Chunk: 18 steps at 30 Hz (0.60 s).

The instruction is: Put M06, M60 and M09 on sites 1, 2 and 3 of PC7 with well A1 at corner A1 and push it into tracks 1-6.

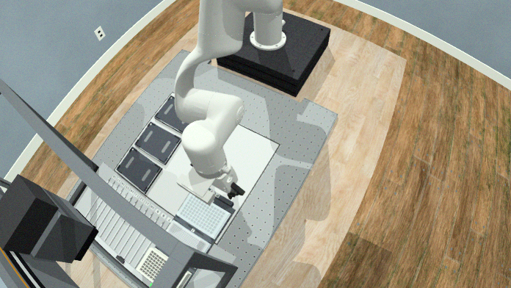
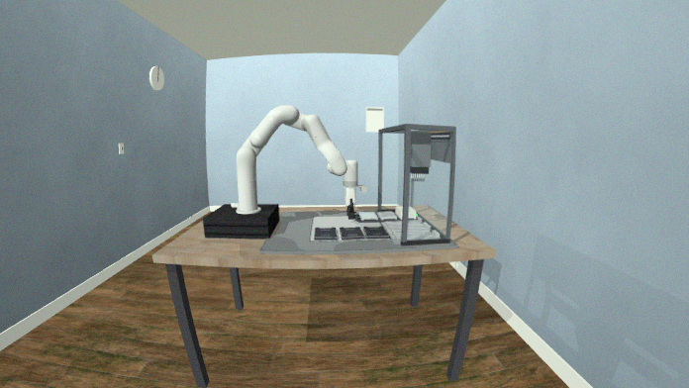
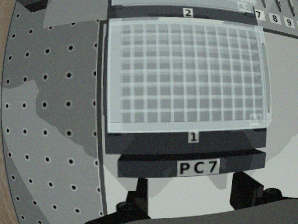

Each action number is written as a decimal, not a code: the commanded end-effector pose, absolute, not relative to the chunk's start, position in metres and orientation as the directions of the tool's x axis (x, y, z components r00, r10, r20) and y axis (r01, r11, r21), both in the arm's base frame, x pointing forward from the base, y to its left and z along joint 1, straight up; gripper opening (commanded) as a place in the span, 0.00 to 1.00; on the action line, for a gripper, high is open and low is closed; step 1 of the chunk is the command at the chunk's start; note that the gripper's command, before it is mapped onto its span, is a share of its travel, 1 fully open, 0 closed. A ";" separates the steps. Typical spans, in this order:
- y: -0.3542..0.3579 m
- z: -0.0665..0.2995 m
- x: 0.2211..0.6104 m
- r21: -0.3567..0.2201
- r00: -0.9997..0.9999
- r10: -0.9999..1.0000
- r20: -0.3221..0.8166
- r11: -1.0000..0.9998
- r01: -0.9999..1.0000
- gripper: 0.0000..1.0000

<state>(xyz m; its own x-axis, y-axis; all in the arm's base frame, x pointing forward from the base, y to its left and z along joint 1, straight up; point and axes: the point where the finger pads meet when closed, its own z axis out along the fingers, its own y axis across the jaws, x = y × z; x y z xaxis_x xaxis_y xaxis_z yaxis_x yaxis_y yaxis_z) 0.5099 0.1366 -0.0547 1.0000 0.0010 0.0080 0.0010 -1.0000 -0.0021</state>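
Note:
The carrier PC7 [image 1: 192, 230] [image 3: 225, 144] lies lengthwise from the apron into the rails, left of the number 7. M06 [image 1: 203, 214] [image 2: 368, 216] [image 3: 190, 75], clear and gridded, looks flat on site 1; a corner mark shows at its near right corner. M60 [image 1: 187, 236] [image 2: 388, 216] is on site 2 and the cream M09 [image 1: 152, 264] [image 2: 406, 213] on site 3. A green light [image 1: 150, 285] [image 2: 416, 215] glows beyond M09. My gripper [image 1: 233, 194] [image 2: 350, 216] [image 3: 191, 191] is open and empty, its fingers low, just on the near side of the PC7 handle [image 3: 198, 167]. Whether they touch is unclear.
Nests S1 [image 1: 170, 114] [image 2: 325, 234], S2 [image 1: 158, 142] [image 2: 351, 233] and S3 [image 1: 139, 170] [image 2: 376, 233] are empty. The instrument's grey frame [image 2: 407, 188] and its hanging head [image 1: 48, 228] [image 2: 421, 153] stand over the rails [image 1: 110, 220].

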 end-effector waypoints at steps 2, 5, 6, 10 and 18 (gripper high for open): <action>0.137 -0.055 0.508 -0.007 1.000 0.002 0.004 -1.000 0.002 0.81; 0.137 -0.055 0.508 -0.007 1.000 0.002 0.004 -1.000 0.002 0.81; 0.137 -0.055 0.508 -0.007 1.000 0.002 0.004 -1.000 0.002 0.81; 0.137 -0.052 0.508 -0.007 1.000 0.002 0.004 -1.000 0.002 0.81; 0.137 -0.042 0.508 -0.007 1.000 0.002 0.004 -1.000 0.002 0.81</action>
<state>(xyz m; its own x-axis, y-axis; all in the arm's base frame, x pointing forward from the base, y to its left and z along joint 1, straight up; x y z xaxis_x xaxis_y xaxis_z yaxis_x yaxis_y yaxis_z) 0.5068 0.1363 -0.0491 1.0000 0.0020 0.0016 0.0020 -1.0000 -0.0004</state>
